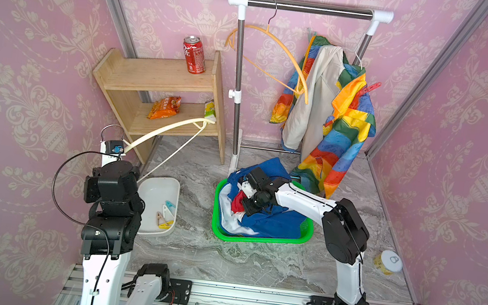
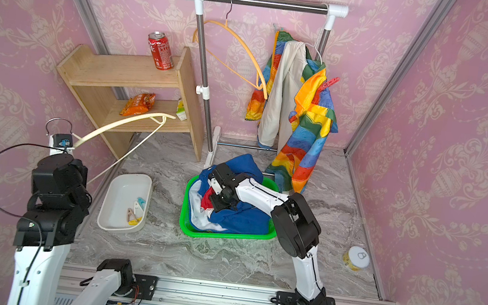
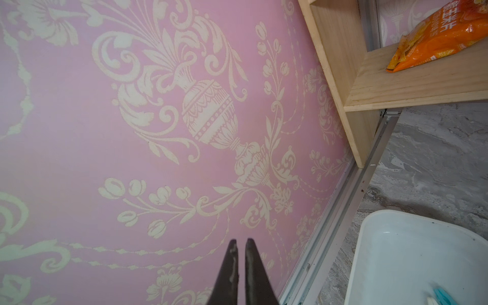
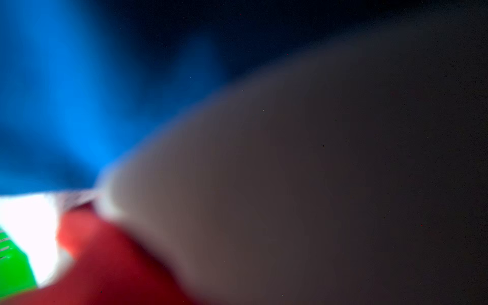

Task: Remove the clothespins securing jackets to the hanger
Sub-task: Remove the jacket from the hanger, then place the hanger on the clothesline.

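Blue jacket [image 1: 278, 224] apparently against right claw [image 1: 241, 191]

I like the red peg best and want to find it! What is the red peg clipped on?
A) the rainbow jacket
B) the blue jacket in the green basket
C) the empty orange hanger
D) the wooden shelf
A: in both top views the red clothespin is pinched onto the shoulder of the rainbow jacket, which hangs from the rack.
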